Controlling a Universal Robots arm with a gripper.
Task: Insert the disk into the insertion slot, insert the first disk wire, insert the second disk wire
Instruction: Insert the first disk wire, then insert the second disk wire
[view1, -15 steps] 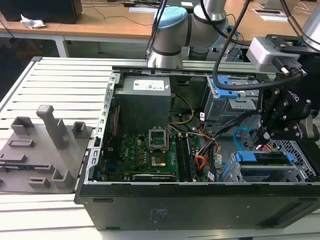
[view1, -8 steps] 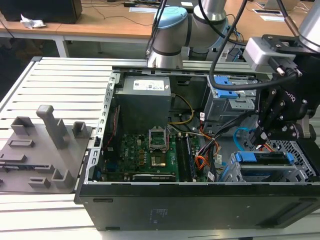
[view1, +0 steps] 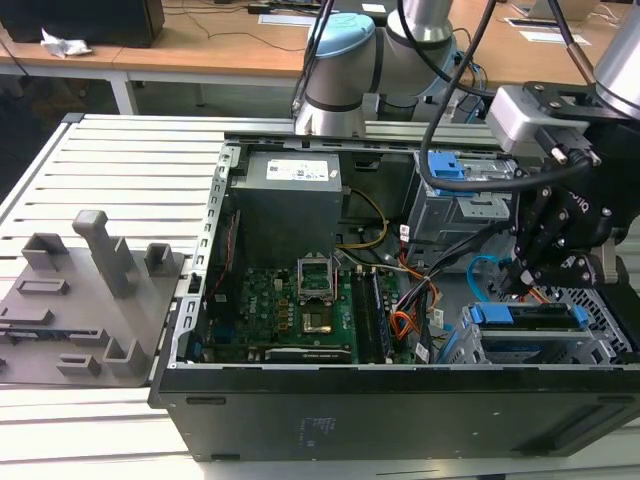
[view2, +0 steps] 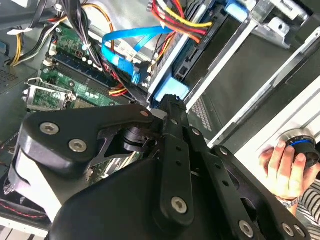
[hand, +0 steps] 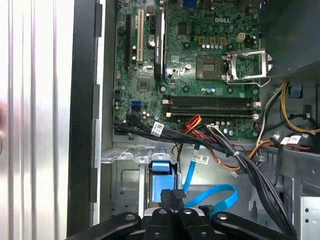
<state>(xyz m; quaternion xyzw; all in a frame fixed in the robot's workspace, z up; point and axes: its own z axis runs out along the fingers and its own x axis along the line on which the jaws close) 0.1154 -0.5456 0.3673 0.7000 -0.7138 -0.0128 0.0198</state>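
At a corner of the open computer case (view1: 400, 410), your gripper (view1: 520, 280) sits with jaws closed together, tips right at the blue front of the disk (view1: 525, 315) lying in the insertion slot (view1: 605, 335); the second disk wire (view2: 130, 35) loops light-blue just beside them.

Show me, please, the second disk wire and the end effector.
second disk wire (hand: 212, 193), first wrist view, on its looped flat band.
end effector (hand: 173, 196), first wrist view, between its fingertips.
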